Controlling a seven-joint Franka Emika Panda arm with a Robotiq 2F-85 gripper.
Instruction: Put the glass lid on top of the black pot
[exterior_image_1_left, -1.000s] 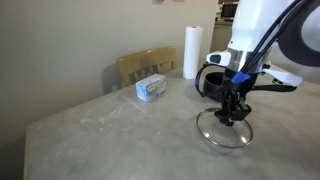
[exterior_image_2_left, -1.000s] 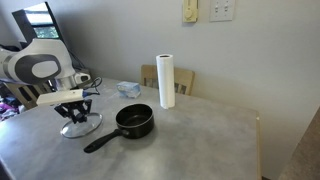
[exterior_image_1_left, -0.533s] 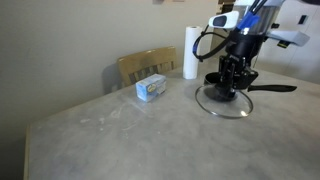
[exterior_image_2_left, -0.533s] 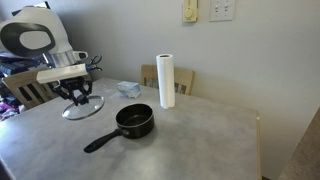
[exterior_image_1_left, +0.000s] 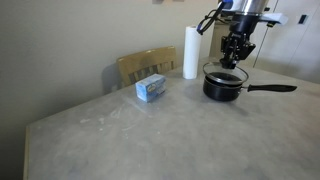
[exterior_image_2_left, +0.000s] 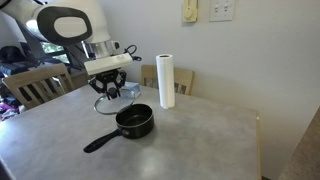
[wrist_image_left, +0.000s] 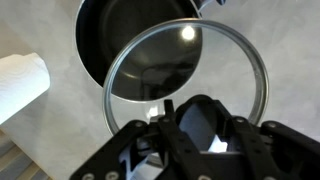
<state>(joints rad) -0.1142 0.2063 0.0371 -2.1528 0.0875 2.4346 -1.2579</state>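
My gripper (exterior_image_1_left: 235, 52) is shut on the black knob of the glass lid (exterior_image_1_left: 224, 71) and holds it in the air. In this exterior view the lid hangs just above the black pot (exterior_image_1_left: 222, 88), whose long handle points right. In an exterior view the gripper (exterior_image_2_left: 108, 86) and lid (exterior_image_2_left: 108, 102) are up and to the left of the pot (exterior_image_2_left: 134, 122). In the wrist view the lid's metal rim (wrist_image_left: 200, 75) overlaps part of the pot's opening (wrist_image_left: 100, 30). The knob is visible between the fingers (wrist_image_left: 205, 135).
A white paper towel roll (exterior_image_1_left: 190, 52) (exterior_image_2_left: 166, 80) stands behind the pot. A blue and white box (exterior_image_1_left: 151, 88) (exterior_image_2_left: 127, 89) lies on the grey table (exterior_image_1_left: 120, 140). A wooden chair (exterior_image_1_left: 145, 65) stands at the table's far edge.
My gripper has lifted the glass lid off the table and carried it through the air towards the black pot. The pot has not moved.
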